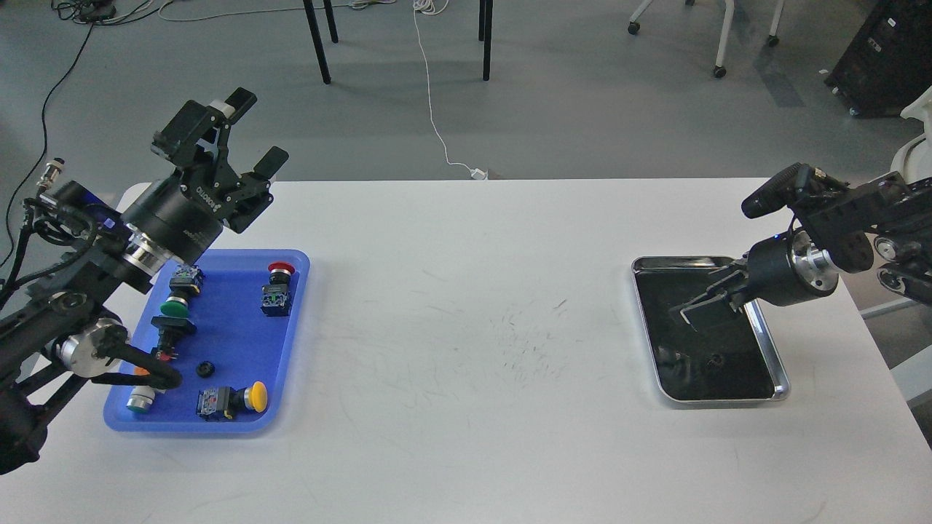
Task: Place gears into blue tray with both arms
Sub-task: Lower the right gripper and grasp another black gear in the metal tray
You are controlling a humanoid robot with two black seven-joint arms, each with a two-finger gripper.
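Observation:
One small black gear (205,369) lies in the blue tray (233,342) at the left, among coloured push-button switches. Another gear (717,358) lies on the dark bottom of the silver metal tray (774,348) at the right. My left gripper (256,131) is raised above the blue tray's far end, open and holding nothing, its fingers pointing up and away. My right gripper (692,309) reaches in from the right and hangs low over the silver tray, a little beyond its gear. Its dark fingers stand apart with nothing between them.
Several switches sit in the blue tray, with red (280,269), green (173,308) and yellow (255,396) caps. My left arm's elbow (87,349) overlaps the tray's left side. Table legs and cables lie on the floor beyond the far edge.

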